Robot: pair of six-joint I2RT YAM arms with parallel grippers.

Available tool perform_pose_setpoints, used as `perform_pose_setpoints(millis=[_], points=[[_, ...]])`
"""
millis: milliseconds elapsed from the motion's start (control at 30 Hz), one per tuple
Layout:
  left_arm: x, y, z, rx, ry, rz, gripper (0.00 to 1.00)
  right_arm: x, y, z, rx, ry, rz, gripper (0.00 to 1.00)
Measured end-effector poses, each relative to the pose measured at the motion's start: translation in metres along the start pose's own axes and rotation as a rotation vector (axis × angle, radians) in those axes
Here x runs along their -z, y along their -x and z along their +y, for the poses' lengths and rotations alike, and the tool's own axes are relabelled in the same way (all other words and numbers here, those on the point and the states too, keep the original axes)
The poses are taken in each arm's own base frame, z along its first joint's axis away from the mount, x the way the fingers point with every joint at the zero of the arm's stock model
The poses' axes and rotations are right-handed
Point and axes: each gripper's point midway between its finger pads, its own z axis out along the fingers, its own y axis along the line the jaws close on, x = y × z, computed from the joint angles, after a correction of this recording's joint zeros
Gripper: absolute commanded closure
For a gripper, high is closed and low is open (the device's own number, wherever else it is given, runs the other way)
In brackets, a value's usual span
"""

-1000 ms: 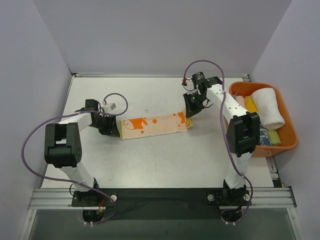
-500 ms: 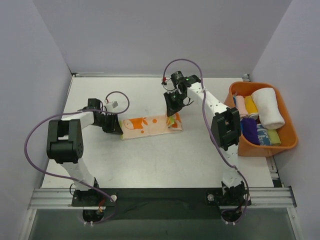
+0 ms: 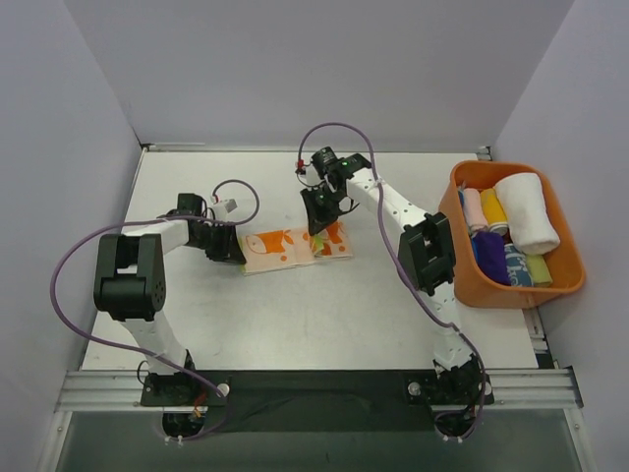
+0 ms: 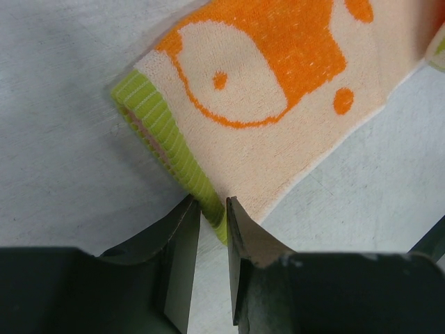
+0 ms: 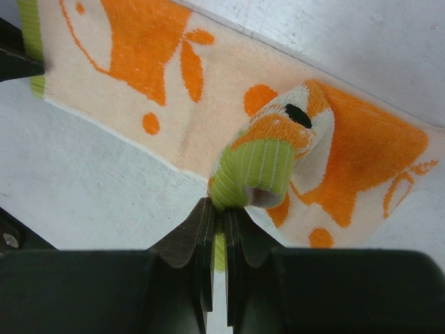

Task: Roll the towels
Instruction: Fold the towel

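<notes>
The cream towel with orange blotches point(image 3: 285, 248) lies flat at the table's middle, with a green band at each end. My left gripper point(image 3: 234, 249) is shut on the towel's left green edge point(image 4: 167, 129), low on the table; its fingertips point(image 4: 186, 216) pinch the band. My right gripper point(image 3: 319, 222) is shut on the towel's right green end point(image 5: 259, 170) and holds it lifted and curled back over the flat part point(image 5: 139, 90). A large white rolled towel point(image 3: 526, 209) and several small coloured rolled ones point(image 3: 491, 211) lie in the bin.
The orange plastic bin point(image 3: 565, 285) stands at the table's right edge, beside the right arm. Purple cables loop off both arms. Grey walls close the table at left, back and right.
My right gripper has carried the towel's right end leftward, folding the towel over itself so it lies shorter. The left gripper has stayed on the left edge.
</notes>
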Motion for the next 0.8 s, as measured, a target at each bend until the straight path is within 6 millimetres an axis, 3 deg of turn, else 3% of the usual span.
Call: perform_pose_setpoints(millis=[500, 633, 733, 800], points=[[0.0, 0.0, 0.0, 0.001, -0.003, 0.0, 0.66, -0.023, -0.002, 0.004, -0.02, 0.015, 0.027, 1.0], [0.0, 0.0, -0.001, 0.0, -0.008, 0.0, 0.62, -0.032, -0.006, 0.008, -0.026, 0.032, 0.049, 1.0], [0.0, 0.0, -0.003, -0.001, -0.016, 0.0, 0.59, -0.037, -0.01, 0.014, -0.031, 0.058, 0.066, 0.7], [0.001, 0.0, -0.003, -0.003, -0.019, -0.001, 0.59, -0.037, -0.011, 0.019, -0.036, 0.082, 0.071, 0.63]])
